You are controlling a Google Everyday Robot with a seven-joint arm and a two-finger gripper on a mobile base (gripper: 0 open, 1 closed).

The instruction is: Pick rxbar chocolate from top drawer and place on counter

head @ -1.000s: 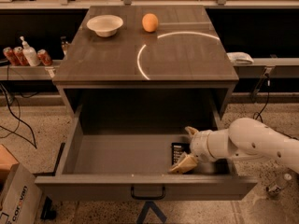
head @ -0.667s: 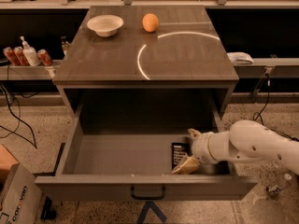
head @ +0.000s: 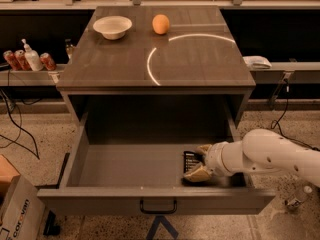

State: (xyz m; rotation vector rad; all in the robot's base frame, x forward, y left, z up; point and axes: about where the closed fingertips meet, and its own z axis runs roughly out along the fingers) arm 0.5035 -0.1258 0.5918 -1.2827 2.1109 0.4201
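The hand (head: 199, 162) is down in the drawer (head: 125, 164) at about 5 o'clock and covers most of the snack bar (head: 188, 158). Only the bar's left end peeks out, print way too tiny to read. The arm (head: 270, 156) runs off the edge around 4 o'clock. The cardboard box (head: 20, 209) at 8 o'clock is cropped too.

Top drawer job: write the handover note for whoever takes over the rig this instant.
Gripper: down inside the open top drawer, near its front right corner, right at the rxbar chocolate; grasp not confirmed.
Bar: lying on the drawer floor, not lifted.
Counter: holds a white bowl and an orange near its far edge.
Done: drawer open, reach made.
Left: secure the bar, lift it out, place it on the counter.
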